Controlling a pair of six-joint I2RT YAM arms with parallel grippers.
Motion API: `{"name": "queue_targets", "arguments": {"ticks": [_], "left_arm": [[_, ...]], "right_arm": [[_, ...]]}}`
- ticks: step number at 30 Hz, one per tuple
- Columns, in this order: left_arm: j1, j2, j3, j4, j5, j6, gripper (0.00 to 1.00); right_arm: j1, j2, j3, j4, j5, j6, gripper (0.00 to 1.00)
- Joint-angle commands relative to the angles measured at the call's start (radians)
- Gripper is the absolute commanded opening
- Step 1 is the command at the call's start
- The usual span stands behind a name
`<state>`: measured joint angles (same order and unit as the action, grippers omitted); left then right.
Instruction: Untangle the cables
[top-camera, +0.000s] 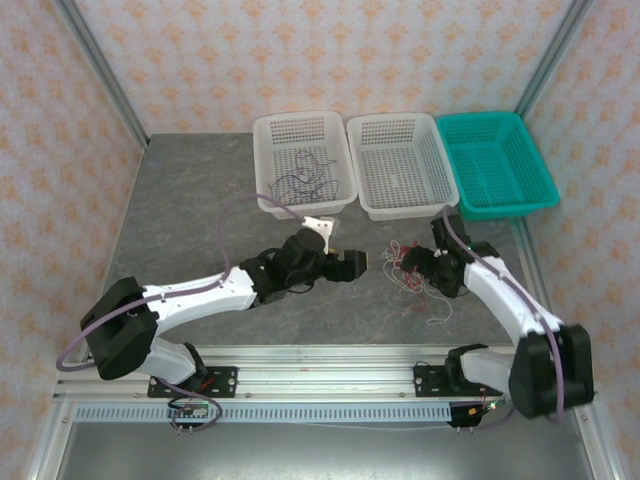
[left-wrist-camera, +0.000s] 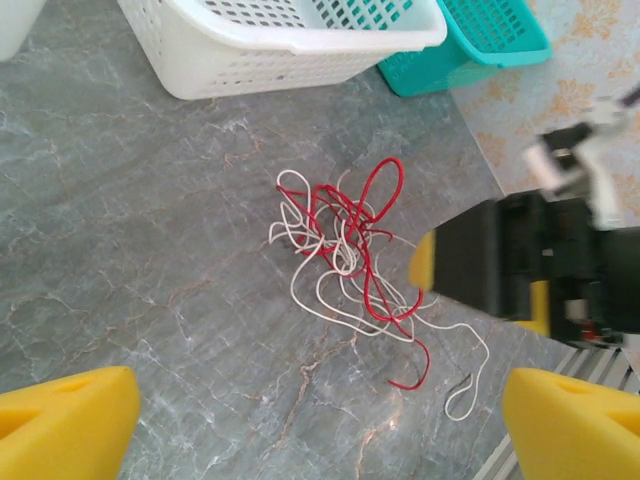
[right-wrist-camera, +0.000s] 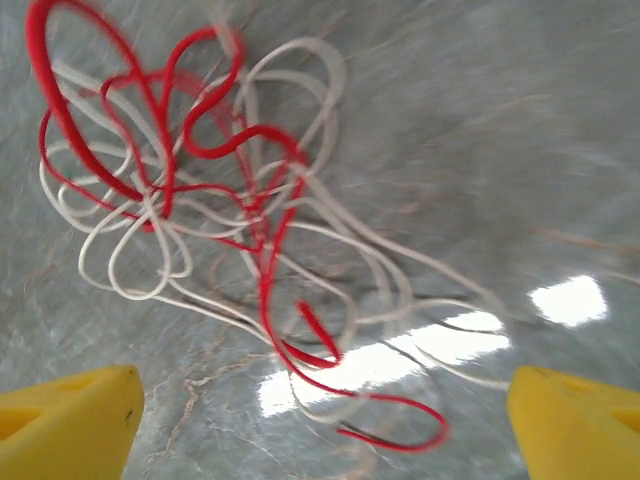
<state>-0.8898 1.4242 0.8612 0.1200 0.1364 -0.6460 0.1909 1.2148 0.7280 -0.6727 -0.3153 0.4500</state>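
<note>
- A tangle of thin red and white wires (top-camera: 428, 292) lies loose on the grey marbled counter (top-camera: 200, 220). In the top view it is toward 4 o'clock from the counter's middle, near the baskets but touching none.
- A few dark, curly wires (top-camera: 300, 180) sit apart in the left white perforated plastic basket (top-camera: 300, 116) at 12 o'clock. A second white basket (top-camera: 395, 117) and a teal basket (top-camera: 480, 116) stand in a row beside it.
- The left gripper (top-camera: 352, 264) hovers at the tangle's 9 o'clock side with its jaws spread wide, holding nothing. Its wrist view looks across at the wires between two yellow pads (left-wrist-camera: 65, 420).
- The right gripper (top-camera: 412, 262) hangs close over the tangle, its jaws also wide apart and empty. From its wrist view the red loops thread through the white ones.
- The step in hand looks like the approach to the red-and-white knot — no strand is pinched yet.
- The next move calls for one set of jaws to close on a single outer red loop while the other pins a white strand. A slow pull apart should follow, or the whole bundle will drag along.
</note>
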Motion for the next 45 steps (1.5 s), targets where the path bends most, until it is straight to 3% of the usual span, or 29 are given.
{"name": "queue_targets", "arguments": {"ticks": [1,6,9,13,16,20,26,29,36,39,43,45], "left_arm": [[-0.002,-0.048,-0.018,-0.038,-0.078,0.028,0.94],[-0.002,-0.075,-0.094,0.003,-0.13,-0.019,0.94],[-0.002,-0.084,-0.101,0.004,-0.147,-0.025,0.94],[-0.002,-0.111,-0.085,-0.031,-0.2,-0.001,0.94],[0.0,-0.142,-0.09,-0.04,-0.25,0.015,0.94],[0.0,-0.174,-0.1,-0.046,-0.268,0.023,0.94],[0.0,-0.189,-0.149,-0.021,-0.203,0.031,0.94],[0.0,-0.164,-0.158,-0.003,-0.183,0.014,0.93],[0.008,-0.021,-0.064,-0.031,-0.151,-0.085,0.81],[0.02,0.054,-0.054,0.019,-0.136,-0.199,0.75],[0.069,0.202,0.022,-0.093,-0.14,-0.441,0.48],[0.092,0.27,0.024,-0.031,-0.091,-0.511,0.45]], "right_arm": [[0.022,0.098,0.021,0.085,-0.169,-0.097,0.89],[0.059,0.126,-0.065,0.307,-0.348,0.068,0.71],[0.123,0.128,-0.135,0.519,-0.41,0.252,0.68],[0.227,0.1,-0.215,0.809,-0.316,0.545,0.68],[0.309,0.119,-0.205,1.007,-0.253,0.634,0.72],[0.335,0.147,-0.082,0.913,-0.242,0.55,0.78],[0.325,-0.024,-0.011,0.473,0.059,0.345,0.82],[0.309,-0.092,-0.005,0.347,0.115,0.281,0.82],[0.251,-0.157,-0.046,0.163,0.249,0.302,0.84],[0.226,-0.14,-0.049,0.159,0.215,0.276,0.84],[0.239,-0.061,-0.025,0.265,-0.014,0.23,0.8],[0.264,-0.008,-0.006,0.312,-0.106,0.224,0.78]]}}
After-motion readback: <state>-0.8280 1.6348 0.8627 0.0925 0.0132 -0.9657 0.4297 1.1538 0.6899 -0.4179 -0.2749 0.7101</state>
